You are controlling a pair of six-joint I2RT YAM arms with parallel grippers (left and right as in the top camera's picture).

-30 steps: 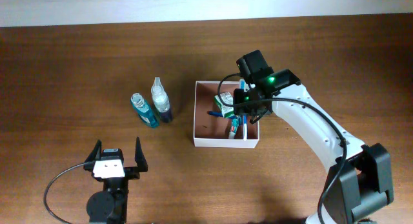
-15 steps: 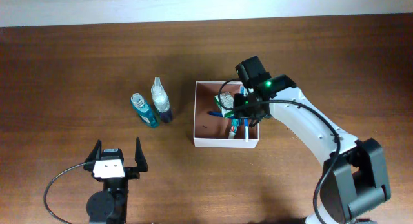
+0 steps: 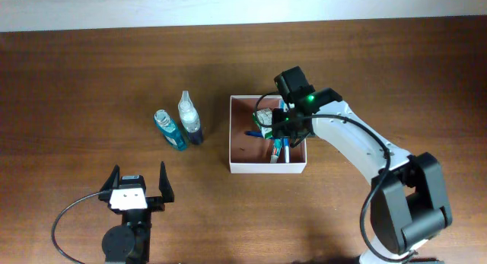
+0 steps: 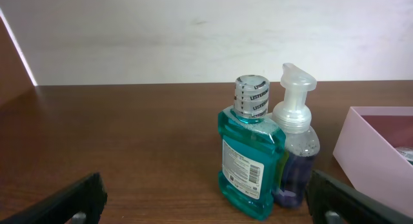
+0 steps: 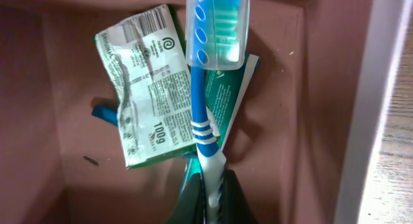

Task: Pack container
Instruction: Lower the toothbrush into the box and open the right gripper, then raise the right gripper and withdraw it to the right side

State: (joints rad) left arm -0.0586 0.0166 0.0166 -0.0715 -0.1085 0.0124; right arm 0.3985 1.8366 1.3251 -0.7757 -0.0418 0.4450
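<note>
The container (image 3: 236, 166) is a square white-walled box with a reddish-brown inside, at the table's middle. My right gripper (image 5: 210, 199) is inside it, shut on the handle of a blue and white toothbrush (image 5: 201, 121) whose capped head (image 5: 216, 27) points to the far wall. Under the brush lies a green and white packet (image 5: 143, 88). The gripper also shows in the overhead view (image 3: 283, 136). My left gripper (image 3: 138, 186) is open and empty near the front left. A teal mouthwash bottle (image 4: 248, 153) and a clear pump bottle (image 4: 295, 143) stand left of the container.
The container's white right wall (image 5: 368, 108) stands close beside the toothbrush. The two bottles (image 3: 179, 123) stand side by side, a short way from the container's left wall. The back wall (image 4: 193, 37) rises behind the table's far edge.
My right gripper has moved a little left and further into the container with the toothbrush. The left arm has not moved.
</note>
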